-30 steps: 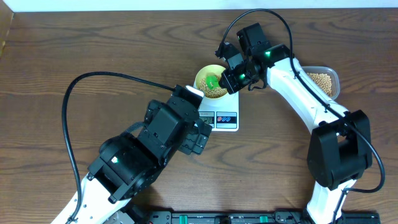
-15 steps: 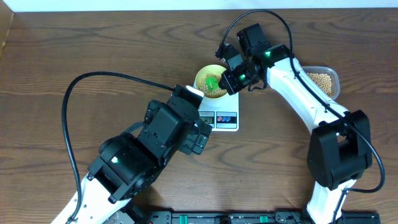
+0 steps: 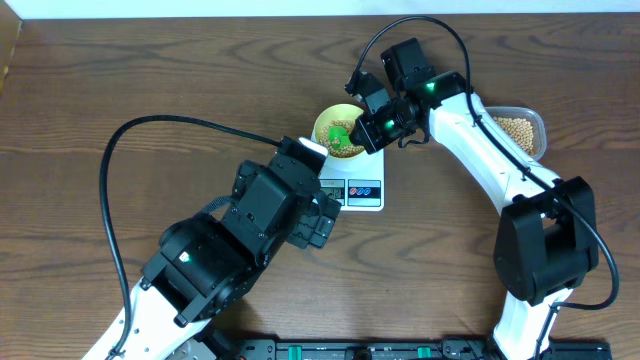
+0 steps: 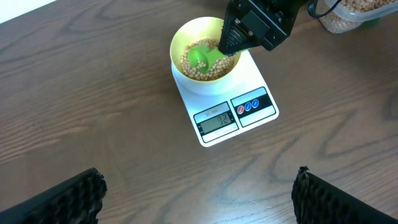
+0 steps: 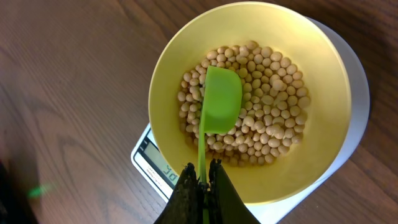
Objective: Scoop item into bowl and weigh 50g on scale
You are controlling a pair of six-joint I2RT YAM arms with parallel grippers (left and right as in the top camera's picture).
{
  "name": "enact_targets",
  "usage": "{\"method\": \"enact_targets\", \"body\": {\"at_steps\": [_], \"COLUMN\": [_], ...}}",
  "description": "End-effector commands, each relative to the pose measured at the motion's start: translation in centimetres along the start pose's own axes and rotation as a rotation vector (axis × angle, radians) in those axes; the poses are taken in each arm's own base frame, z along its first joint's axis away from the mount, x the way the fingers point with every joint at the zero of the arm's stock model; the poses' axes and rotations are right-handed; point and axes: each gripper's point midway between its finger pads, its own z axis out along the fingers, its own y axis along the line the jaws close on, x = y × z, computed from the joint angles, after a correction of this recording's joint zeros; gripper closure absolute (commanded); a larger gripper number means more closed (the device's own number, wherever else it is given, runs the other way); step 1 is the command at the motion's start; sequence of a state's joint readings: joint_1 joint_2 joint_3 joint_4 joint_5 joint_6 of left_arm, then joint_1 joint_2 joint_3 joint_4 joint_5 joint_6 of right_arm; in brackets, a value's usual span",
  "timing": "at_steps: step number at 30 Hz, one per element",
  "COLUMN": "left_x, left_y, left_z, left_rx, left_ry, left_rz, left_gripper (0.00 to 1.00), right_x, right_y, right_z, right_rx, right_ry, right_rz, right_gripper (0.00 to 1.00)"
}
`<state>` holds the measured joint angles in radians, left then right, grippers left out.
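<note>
The pale yellow bowl (image 5: pixel 323 81) stands on the white scale (image 4: pixel 261 115) and holds many tan beans (image 5: pixel 273 134). My right gripper (image 5: pixel 204 171) is shut on the handle of a green scoop (image 5: pixel 221 102), whose head lies turned over on the beans inside the bowl. In the overhead view the right gripper (image 3: pixel 378 120) is at the bowl's (image 3: pixel 325 122) right rim. The scale's display (image 4: pixel 214 120) is lit beside a red and two blue buttons. My left gripper (image 4: pixel 199 193) is open and empty over bare table, in front of the scale (image 3: pixel 362 190).
A clear plastic tub (image 3: pixel 520 130) of beans stands to the right of the scale, behind my right arm; it also shows in the left wrist view (image 4: pixel 348 15). The table's far edge runs along the top of the overhead view.
The scoop has shifted slightly within the bowl. The left arm has not moved.
</note>
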<state>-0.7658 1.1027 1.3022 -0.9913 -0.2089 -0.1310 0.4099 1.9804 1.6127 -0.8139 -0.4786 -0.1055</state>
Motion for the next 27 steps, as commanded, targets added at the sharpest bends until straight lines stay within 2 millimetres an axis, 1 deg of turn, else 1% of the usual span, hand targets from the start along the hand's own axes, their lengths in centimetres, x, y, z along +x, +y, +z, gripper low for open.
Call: {"method": "enact_targets", "body": {"at_steps": [1,11,21,27], "left_x": [-0.1,-0.1,-0.1,-0.1], "left_y": [0.3,0.3,0.3,0.3], "left_z": [-0.1,-0.1,-0.1,-0.1], "left_rx": [-0.011,-0.011,-0.011,-0.011], "left_ry": [-0.003,-0.003,-0.003,-0.003], "left_rz": [-0.004,-0.004,-0.004,-0.004], "left_gripper": [0.02,0.02,0.02,0.02], "right_x": [0.2,-0.7,-1.1,-1.5], "right_y": [0.6,-1.4,-1.1,-1.0], "right_z": [0.3,-0.6,-1.7,-2.9], "right_rx": [-0.025,-0.012,-0.123,-0.218], "right_ry": [0.006,-0.044,-0.074,-0.108], "right_rz": [0.022,0.102,0.144,0.167], "right_gripper": [0.99,0.99,0.99,0.99]}}
